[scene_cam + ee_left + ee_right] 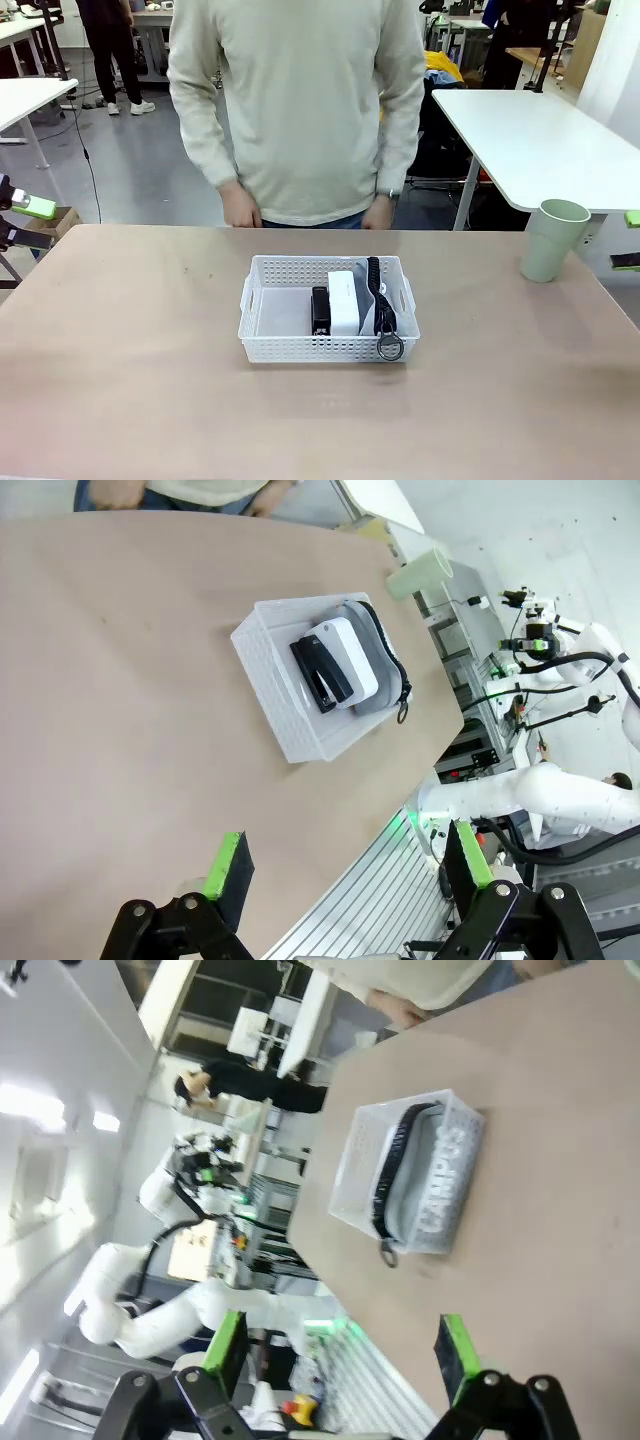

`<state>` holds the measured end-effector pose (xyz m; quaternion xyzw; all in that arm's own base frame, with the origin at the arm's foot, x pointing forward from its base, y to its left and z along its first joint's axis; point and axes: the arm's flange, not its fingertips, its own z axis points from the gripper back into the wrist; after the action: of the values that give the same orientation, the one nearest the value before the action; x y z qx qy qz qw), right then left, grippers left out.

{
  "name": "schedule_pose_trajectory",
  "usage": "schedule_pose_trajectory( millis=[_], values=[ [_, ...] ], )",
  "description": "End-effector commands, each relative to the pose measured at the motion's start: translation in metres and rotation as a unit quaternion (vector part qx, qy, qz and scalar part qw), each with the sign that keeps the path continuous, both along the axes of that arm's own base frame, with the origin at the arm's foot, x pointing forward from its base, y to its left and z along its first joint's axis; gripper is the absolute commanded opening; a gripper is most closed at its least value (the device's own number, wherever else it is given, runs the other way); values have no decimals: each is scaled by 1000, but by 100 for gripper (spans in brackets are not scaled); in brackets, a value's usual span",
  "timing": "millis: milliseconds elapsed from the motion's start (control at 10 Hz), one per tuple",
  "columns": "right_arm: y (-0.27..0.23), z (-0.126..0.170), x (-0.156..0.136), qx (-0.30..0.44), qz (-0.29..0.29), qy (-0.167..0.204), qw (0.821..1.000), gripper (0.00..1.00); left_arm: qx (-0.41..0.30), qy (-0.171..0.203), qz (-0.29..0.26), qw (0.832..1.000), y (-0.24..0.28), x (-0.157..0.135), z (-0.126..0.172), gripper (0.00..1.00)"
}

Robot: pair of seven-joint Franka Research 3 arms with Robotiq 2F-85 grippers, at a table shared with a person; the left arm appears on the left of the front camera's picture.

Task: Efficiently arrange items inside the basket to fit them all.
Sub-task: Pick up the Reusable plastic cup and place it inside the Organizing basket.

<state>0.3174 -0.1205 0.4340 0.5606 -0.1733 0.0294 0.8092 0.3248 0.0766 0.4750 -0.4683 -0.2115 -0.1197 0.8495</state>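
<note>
The white perforated basket (270,318) (270,655) (352,1182) sits mid-table. Inside it, left to right, stand a small black stapler (321,309) (318,672), a white rounded box (344,301) (346,658) and the grey "CAMPUS" pouch (364,296) (384,688) (440,1192), whose black zipper strap (380,300) (390,1175) ends in a ring hanging over the front rim. A pale green cup (553,240) (421,572) stands upright on the table's right side. My left gripper (345,865) and right gripper (340,1345) are both open, held high and away from the basket with nothing between their fingers.
A person stands at the far edge, hands (240,210) hanging near the table. The basket's left part (280,312) is bare. A green pad (34,207) shows at the left edge and another (632,218) at the right edge.
</note>
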Motion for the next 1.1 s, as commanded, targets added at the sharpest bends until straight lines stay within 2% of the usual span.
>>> schedule_pose_trajectory(
  millis=[0, 100, 200, 300, 400, 500, 600, 700, 800, 1000],
  values=[
    [-43, -16, 21, -125, -10, -213, 969, 100, -3, -3, -6, 1000, 2, -2, 1, 100],
    [-63, -26, 23, -211, -24, -346, 914, 100, -3, -3, -6, 1000, 2, -2, 1, 100],
    [-62, -34, 21, -325, -74, -419, 844, 100, -3, -3, -6, 1000, 2, -2, 1, 100],
    [-62, -40, 18, -399, -90, -451, 793, 100, -3, -3, -6, 1000, 2, -2, 1, 100],
    [-70, -43, 15, -462, -113, -465, 747, 100, -3, -3, -6, 1000, 2, -2, 1, 100],
    [-90, -39, 11, -474, -175, -406, 762, 100, -3, -3, -6, 1000, 2, -2, 1, 100],
    [-82, -28, 18, -270, 31, -296, 916, 100, -3, -3, -6, 1000, 2, -2, 1, 100],
    [-95, -29, 14, -324, -5, -332, 886, 100, -3, -3, -6, 1000, 2, -2, 1, 100],
    [-93, -35, 12, -409, 58, -290, 863, 100, -3, -3, -6, 1000, 2, -2, 1, 100],
    [-114, -85, 38, -441, 75, -338, 828, 100, -3, -3, -6, 1000, 2, -2, 1, 100]
  ],
)
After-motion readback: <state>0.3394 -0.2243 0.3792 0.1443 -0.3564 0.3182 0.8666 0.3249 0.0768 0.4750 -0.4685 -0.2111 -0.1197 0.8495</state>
